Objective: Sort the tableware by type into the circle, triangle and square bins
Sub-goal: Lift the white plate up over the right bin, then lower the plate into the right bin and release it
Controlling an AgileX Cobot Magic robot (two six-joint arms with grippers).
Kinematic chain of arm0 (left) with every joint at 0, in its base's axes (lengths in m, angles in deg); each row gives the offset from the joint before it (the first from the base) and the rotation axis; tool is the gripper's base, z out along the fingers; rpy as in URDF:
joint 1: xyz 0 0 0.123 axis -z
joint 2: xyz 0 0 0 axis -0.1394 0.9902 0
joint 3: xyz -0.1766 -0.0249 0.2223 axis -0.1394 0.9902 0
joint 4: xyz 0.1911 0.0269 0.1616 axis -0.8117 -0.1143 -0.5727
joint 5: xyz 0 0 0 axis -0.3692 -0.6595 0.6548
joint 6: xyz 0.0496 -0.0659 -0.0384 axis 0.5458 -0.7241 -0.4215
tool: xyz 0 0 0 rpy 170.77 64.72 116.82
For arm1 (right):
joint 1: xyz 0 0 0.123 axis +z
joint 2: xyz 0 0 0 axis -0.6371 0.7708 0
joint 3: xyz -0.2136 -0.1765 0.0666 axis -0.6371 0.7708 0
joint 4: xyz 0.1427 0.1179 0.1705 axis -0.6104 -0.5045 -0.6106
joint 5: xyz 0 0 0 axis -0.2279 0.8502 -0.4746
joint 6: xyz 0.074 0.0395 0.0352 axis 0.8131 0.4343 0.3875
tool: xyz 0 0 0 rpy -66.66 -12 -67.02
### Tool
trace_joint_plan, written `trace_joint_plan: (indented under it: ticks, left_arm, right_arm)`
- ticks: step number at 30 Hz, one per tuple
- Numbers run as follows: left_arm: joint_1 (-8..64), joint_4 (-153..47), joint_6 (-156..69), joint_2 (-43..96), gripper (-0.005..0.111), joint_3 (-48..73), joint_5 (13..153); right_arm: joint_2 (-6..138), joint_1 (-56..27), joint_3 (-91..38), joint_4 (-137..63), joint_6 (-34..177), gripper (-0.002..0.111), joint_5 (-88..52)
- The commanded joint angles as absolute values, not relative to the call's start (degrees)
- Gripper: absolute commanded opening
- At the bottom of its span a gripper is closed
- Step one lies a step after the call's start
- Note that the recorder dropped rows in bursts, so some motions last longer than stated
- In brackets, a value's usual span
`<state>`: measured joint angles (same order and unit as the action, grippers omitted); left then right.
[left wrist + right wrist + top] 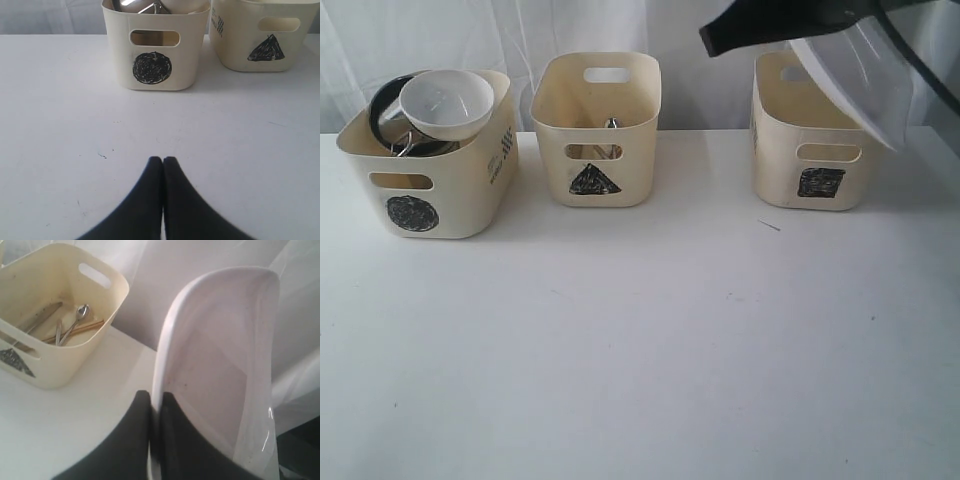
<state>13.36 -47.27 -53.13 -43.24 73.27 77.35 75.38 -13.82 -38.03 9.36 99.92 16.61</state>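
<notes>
One plate (pixel 865 80) in the air, rim pinched by the right gripper (pixel 156 399), tilted steeply above the square bin (pixel 808 150). Long axis runs away from the fingers, sloping down to the right in exterior view, low end past the bin's right rim. Triangle bin (pixel 595 130) holds spoon (pixel 80 312) and chopsticks (pixel 75 331). White bowl (pixel 445 103) tops the circle bin (pixel 450 195). Left gripper (pixel 163 162) pressed together over the surface (pixel 640 350)
</notes>
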Motion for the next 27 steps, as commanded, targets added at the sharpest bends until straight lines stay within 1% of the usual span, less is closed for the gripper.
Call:
trace_joint_plan:
  ticks: [1, 11, 18, 27]
  left_arm:
    - [13.3, -47.3, -53.2, -43.5, 0.000, 73.4, 77.6]
    - [13.3, -47.3, -53.3, -43.5, 0.000, 73.4, 77.6]
    - [13.3, -47.3, -53.3, -43.5, 0.000, 73.4, 77.6]
    - [13.3, -47.3, -53.3, -43.5, 0.000, 73.4, 77.6]
  right_arm:
    - [79.1, -17.6, -41.3, 13.3, 97.0, 0.000, 9.1]
    - [90.1, -24.2, -47.9, 13.7, 96.2, 0.000, -1.6]
    - [97.2, -26.8, -51.9, 13.8, 96.2, 0.000, -3.7]
    - [101.3, -28.8, -53.1, 14.1, 96.2, 0.000, -6.4]
